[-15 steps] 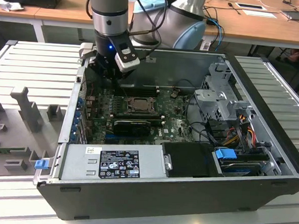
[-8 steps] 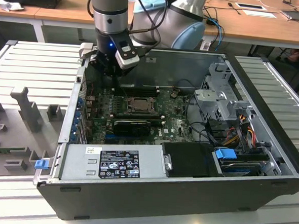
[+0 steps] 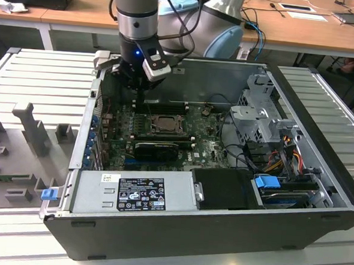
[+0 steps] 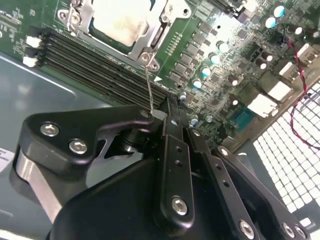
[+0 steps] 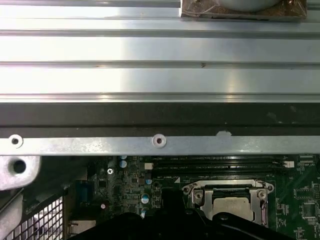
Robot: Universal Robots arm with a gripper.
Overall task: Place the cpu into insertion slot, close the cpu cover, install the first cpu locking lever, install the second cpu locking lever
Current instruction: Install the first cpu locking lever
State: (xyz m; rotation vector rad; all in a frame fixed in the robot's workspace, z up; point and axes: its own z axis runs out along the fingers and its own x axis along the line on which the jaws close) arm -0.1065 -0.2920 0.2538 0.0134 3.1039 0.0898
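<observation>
Ribbed metal table [image 3: 323, 99] carries open computer case [image 3: 219, 231], motherboard [image 3: 206, 149] inside. Above it the gripper [image 4: 162, 112] hangs just beside the insertion slot [image 3: 144, 123]. On the slot the cpu cover [image 4: 142, 42] lies shut, with the cpu [image 4: 120, 20] seated inside. The gripper looks shut beside the tip of the thin locking lever [image 4: 149, 85] at the slot's corner. Lever not in hand yet, I reckon; latching calls for a steady swing down, no slipping.

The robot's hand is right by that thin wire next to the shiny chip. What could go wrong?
The thin locking lever ends right at the gripper, so it might slip off or bend. The long memory slots lie just beside the tip, and a sideways slide could scrape them. The small round capacitors nearby could also get knocked.
</observation>
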